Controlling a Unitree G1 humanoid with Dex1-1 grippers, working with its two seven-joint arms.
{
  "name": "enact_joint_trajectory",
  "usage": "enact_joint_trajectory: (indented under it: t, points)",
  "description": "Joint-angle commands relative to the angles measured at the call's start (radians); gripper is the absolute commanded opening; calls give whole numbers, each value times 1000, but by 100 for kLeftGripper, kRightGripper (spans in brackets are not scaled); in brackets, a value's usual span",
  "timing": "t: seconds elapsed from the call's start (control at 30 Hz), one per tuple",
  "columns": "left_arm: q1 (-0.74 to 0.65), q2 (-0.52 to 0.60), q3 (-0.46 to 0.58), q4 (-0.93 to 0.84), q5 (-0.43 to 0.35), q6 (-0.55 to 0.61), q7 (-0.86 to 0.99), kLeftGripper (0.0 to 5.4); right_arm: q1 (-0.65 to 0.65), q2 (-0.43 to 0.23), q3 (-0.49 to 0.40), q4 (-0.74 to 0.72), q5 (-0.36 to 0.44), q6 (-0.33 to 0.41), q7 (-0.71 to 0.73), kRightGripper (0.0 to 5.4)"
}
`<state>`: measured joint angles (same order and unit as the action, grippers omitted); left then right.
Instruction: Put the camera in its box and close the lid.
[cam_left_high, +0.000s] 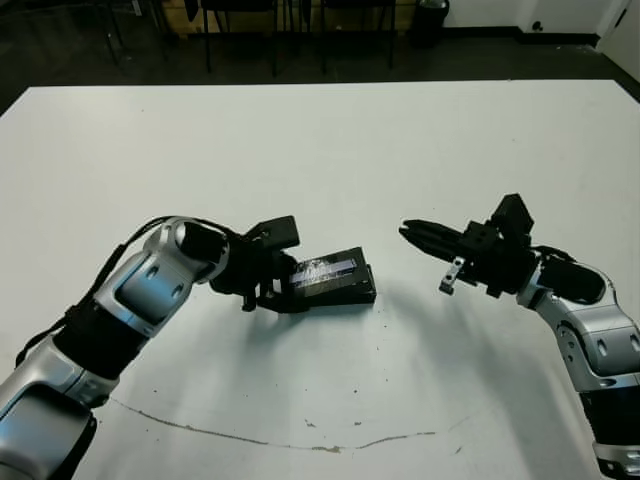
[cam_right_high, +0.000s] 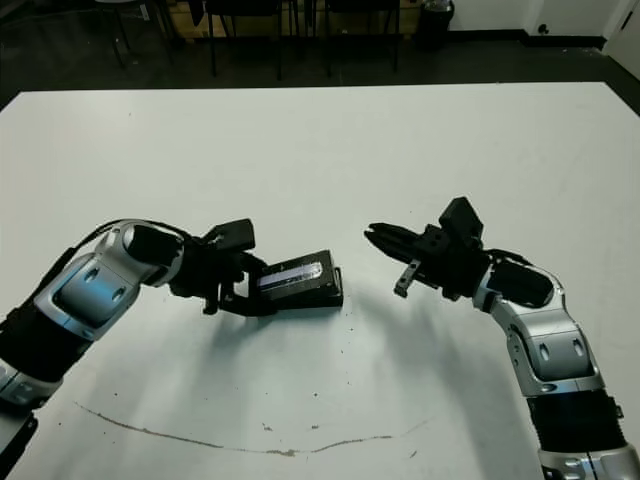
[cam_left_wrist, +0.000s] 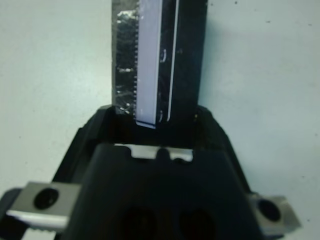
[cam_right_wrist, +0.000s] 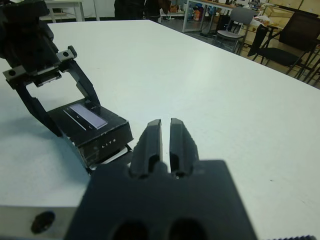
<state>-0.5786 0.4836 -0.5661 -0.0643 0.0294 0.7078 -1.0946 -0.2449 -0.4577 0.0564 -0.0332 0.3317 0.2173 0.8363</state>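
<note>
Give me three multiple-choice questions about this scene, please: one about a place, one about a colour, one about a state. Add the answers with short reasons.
1. Where is the lid?
A. at the far table edge
B. between the left gripper's fingers, on the box
C. under the right gripper

2. What colour is the stripe on the lid?
A. red
B. green
C. pale grey-lilac

3. How are the right gripper's fingers?
A. nearly together, holding nothing
C. gripping the lid
B. wide open

Answers: 1 B, the left fingers flank its near end; 2 C, the left wrist view shows the pale stripe; 3 A, the right wrist view shows only a thin gap.
</note>
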Motion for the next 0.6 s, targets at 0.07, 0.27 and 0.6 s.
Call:
enact_joint_trajectory:
  t: [0.07,0.27,0.6]
  points:
    - [54,-27,-144,-7,19,2,-31,261,5,9,-4,6,8,4,2,0]
    - [42,-38,-160,-17,29,1,-37,261,7,10,-1,-1,8,-2,-1,0]
    - [-12,-88,-177,138,10,20,-84,261,17,19,-3,-6,11,-8,3,0]
